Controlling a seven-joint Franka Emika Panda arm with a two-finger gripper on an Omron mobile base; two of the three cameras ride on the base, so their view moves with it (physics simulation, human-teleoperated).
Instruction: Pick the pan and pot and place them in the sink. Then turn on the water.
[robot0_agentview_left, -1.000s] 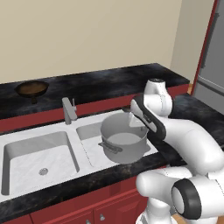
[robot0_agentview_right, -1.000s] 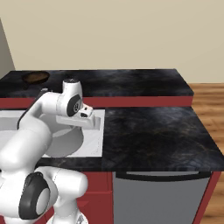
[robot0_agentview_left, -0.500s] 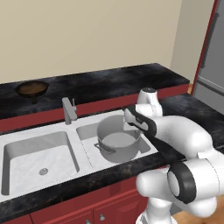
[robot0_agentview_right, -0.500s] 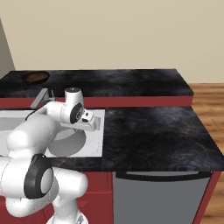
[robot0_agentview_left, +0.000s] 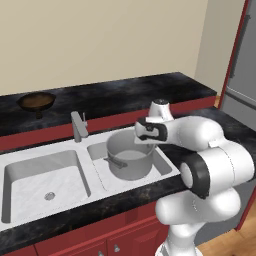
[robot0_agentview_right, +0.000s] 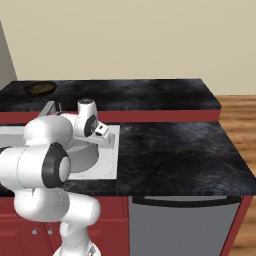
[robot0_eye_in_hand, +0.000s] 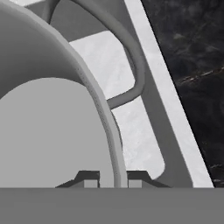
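my gripper (robot0_eye_in_hand: 109, 180) is clamped on the pot (robot0_agentview_left: 129, 154) rim; pot still hangs in the sink's (robot0_agentview_left: 30, 187) right basin. lower it to the basin floor, release, lift clear, then fetch pan (robot0_agentview_left: 36, 101) from the bench (robot0_agentview_left: 125, 95).

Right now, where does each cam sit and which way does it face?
Left base view: behind the arm on its left, looking forward and down at the sink, pot and pan; white arm rises lower right.
Right base view: behind on its right, looking over the counter; arm rises lower left.
Hand view: on the hand, looking along the claw, shut on the pot rim.
Both base views share sink, pot, pan, faucet.
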